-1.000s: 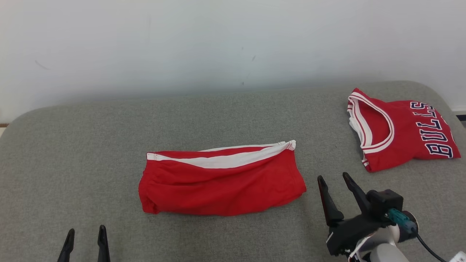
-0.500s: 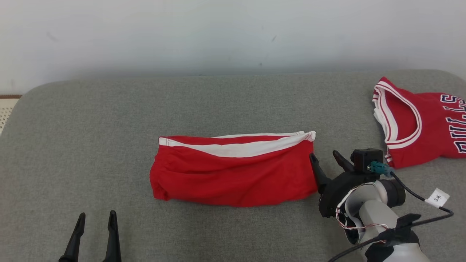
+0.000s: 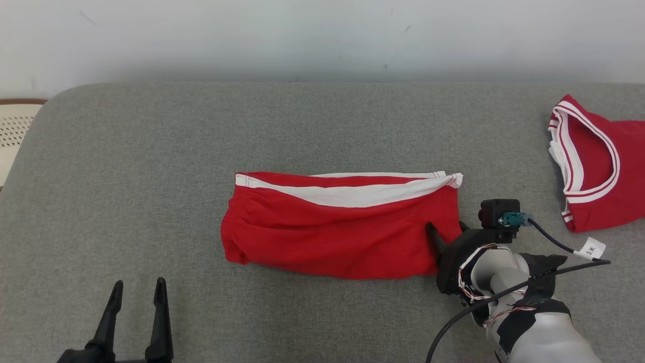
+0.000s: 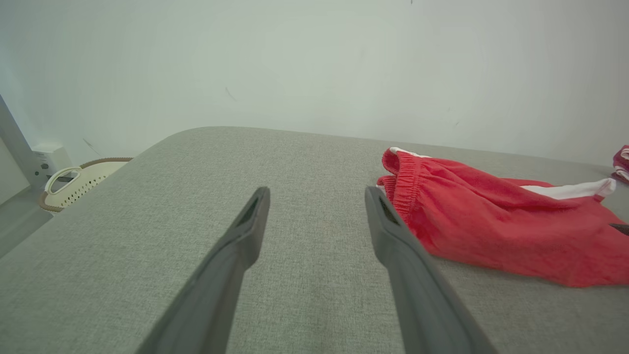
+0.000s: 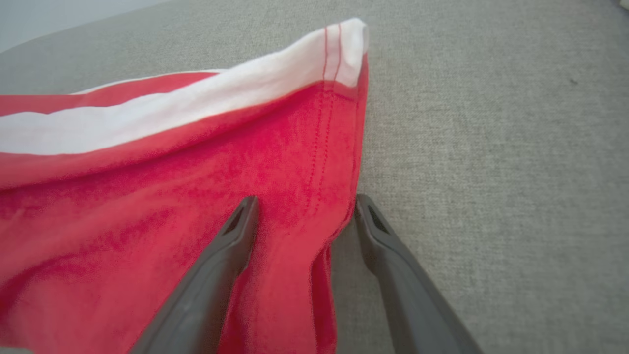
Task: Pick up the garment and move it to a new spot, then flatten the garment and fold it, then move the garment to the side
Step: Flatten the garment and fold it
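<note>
The garment (image 3: 337, 232) is a pair of red shorts with a white stripe, lying folded in a flat band on the grey padded surface (image 3: 151, 151). My right gripper (image 3: 446, 229) is open at its right end. One finger rests on the red cloth and the other on the grey surface beside the hem. In the right wrist view the right gripper (image 5: 305, 199) straddles the side seam of the garment (image 5: 172, 172), jaws apart. My left gripper (image 3: 139, 283) is open and empty at the lower left, well short of the shorts. In the left wrist view the left gripper (image 4: 317, 191) points past the waistband end of the garment (image 4: 491, 216).
A red jersey (image 3: 599, 176) with white trim lies at the far right, and its edge (image 4: 621, 157) shows in the left wrist view. A cream perforated basket (image 3: 15, 131) stands beyond the surface's left edge, also as the basket (image 4: 78, 182). A pale wall runs behind.
My right gripper has moved forward and left to the garment's right end and now straddles its hem. The head camera has shifted. The left gripper has stayed open in place.
</note>
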### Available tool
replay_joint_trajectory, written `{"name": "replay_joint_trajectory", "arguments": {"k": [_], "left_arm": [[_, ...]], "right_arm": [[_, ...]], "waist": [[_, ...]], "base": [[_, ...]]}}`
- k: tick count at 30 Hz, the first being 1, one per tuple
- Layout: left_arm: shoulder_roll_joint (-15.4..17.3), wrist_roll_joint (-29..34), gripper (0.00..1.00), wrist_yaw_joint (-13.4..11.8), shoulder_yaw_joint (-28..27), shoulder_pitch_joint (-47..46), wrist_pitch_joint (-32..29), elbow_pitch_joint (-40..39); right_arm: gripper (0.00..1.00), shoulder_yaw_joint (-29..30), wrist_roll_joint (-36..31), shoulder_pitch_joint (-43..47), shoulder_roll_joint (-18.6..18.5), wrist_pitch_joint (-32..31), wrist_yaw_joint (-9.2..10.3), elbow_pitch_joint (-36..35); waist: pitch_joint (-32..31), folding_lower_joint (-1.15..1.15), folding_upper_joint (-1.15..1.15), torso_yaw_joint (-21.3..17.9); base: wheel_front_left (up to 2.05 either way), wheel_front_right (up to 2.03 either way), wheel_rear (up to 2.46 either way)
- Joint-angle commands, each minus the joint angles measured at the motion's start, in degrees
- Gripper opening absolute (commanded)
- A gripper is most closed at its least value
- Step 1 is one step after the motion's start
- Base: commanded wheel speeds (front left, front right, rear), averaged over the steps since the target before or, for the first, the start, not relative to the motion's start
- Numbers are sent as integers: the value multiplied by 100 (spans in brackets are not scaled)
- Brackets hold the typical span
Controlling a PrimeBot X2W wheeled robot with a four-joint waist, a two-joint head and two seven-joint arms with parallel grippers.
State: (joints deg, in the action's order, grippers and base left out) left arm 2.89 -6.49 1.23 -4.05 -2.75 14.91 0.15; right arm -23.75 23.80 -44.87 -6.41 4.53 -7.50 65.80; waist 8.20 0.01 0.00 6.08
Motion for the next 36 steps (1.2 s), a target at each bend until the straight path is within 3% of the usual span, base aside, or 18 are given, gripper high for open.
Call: {"name": "replay_joint_trajectory", "arguments": {"k": [1,7,8,9,10,15,25,36], "left_arm": [[4,-4,100,-20,1,-50,22,18],[3,-20,100,-27,-10,-61,22,14],[3,-22,100,-29,-12,-65,22,19],[3,-23,100,-29,-12,-69,22,26],[3,-24,100,-26,-6,-75,22,34],[3,-20,100,-10,-1,-86,22,76],[3,27,100,-14,-40,67,22,134],[3,-4,100,-39,43,183,22,80]], "right_arm": [[100,-28,35,-18,37,17,1,74],[100,-192,243,-98,181,32,0,278],[85,-227,295,-100,206,-1,0,282],[33,-291,320,-106,226,-34,0,270],[0,-337,375,-117,239,-22,0,250],[0,-508,549,-135,208,109,0,164],[0,-880,996,43,-316,354,0,-3],[0,-1548,2005,213,-866,-89,0,-1286]], "waist": [[19,-1,0,19],[68,-1,0,35],[74,-1,0,36],[81,-1,0,36],[87,-1,0,39],[84,-1,0,43],[-208,-1,0,-82],[-309,-1,0,-224]], "base": [[0,0,0],[0,0,0],[0,0,0],[0,0,0],[0,0,0],[0,0,0],[0,0,0],[0,0,0]]}}
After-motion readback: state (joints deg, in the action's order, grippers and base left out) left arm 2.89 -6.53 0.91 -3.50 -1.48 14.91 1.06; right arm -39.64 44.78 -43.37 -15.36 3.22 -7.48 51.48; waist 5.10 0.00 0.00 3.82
